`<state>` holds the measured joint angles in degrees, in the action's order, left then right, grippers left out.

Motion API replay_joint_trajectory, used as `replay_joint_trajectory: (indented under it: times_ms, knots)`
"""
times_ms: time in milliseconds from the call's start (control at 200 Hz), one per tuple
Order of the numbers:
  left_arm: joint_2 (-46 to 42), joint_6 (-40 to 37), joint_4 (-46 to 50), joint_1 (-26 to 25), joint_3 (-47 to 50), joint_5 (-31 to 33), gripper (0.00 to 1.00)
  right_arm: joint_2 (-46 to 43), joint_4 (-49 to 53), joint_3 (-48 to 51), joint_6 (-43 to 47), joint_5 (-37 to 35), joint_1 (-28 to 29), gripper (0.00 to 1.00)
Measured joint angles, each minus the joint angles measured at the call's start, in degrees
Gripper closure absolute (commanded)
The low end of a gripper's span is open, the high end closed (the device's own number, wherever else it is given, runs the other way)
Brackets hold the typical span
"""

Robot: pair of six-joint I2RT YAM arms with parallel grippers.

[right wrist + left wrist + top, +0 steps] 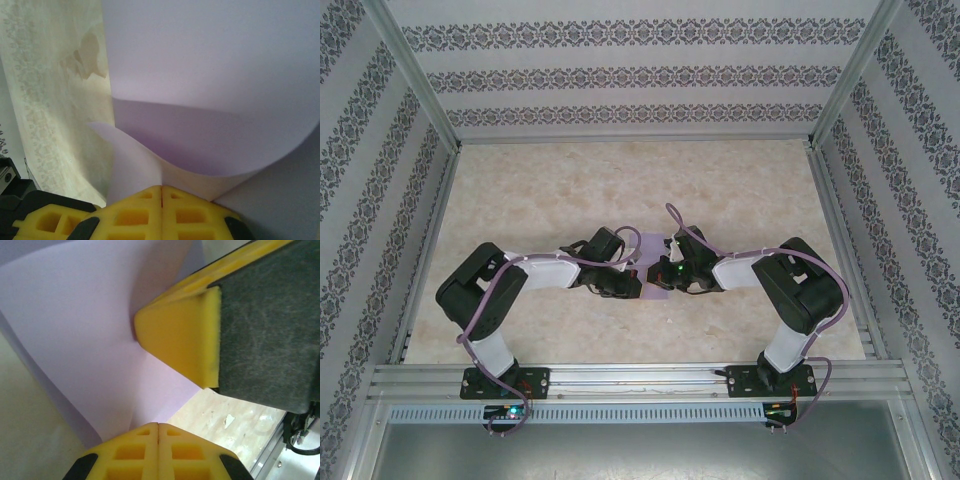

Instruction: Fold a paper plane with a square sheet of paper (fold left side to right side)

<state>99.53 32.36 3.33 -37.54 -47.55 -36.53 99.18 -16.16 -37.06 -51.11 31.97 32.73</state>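
The square sheet of paper [658,291] is lavender and sits at the table's centre, where both arms meet. My left gripper [639,275] is shut on one edge of it. In the left wrist view the sheet [75,330] curves up and away from the shut left gripper [158,424]. One yellow finger [180,335] of the right gripper presses against it from the upper right. My right gripper [657,272] is also shut on the paper. In the right wrist view the sheet [210,75] bows over in a loose curl above the shut right gripper [161,187].
The marbled tabletop [620,180] stretches free behind and to both sides of the arms. Patterned walls [380,170] enclose it on three sides. A metal rail [640,375] runs along the near edge and carries both arm bases.
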Motion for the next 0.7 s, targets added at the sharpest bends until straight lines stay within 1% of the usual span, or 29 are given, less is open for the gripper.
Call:
replay_joint_trajectory:
  times_ms: [430,700]
  knots:
    - [0.17,-0.15,-0.02,-0.02,-0.11,2.25,1.00,0.04,0.00,0.00,0.02,0.00,0.00,1.00]
    - [0.17,0.33,-2.36,0.00,-0.09,1.29,1.00,0.11,-0.02,0.00,0.02,0.04,0.00,1.00]
